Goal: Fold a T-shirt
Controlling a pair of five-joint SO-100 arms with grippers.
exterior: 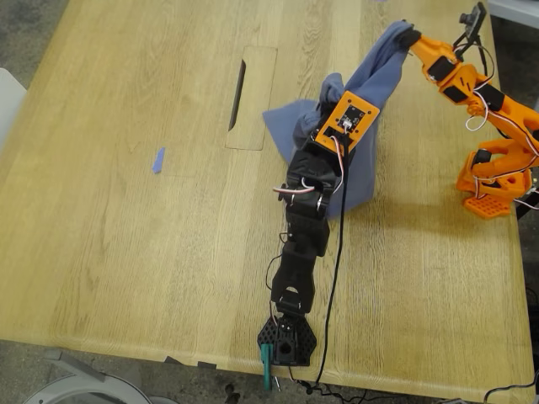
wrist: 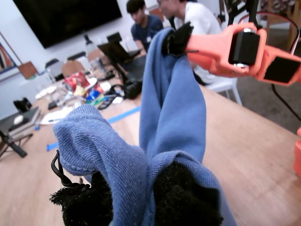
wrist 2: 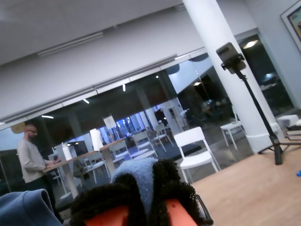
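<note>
Gripping T-shirt (exterior: pixel 370 126) | my first gripper (wrist: pixel 141 200) | my second gripper (wrist 2: pixel 146 197) | raised

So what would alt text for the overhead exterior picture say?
Two robot arms hold a blue T-shirt lifted off a wooden table: my first gripper on the black arm pinches one part, my second gripper on the orange arm another.

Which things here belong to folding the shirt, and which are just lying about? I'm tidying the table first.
Belong: T-shirt, held up by my first gripper and my second gripper.

Lying about: small blue scrap on the table.
</note>
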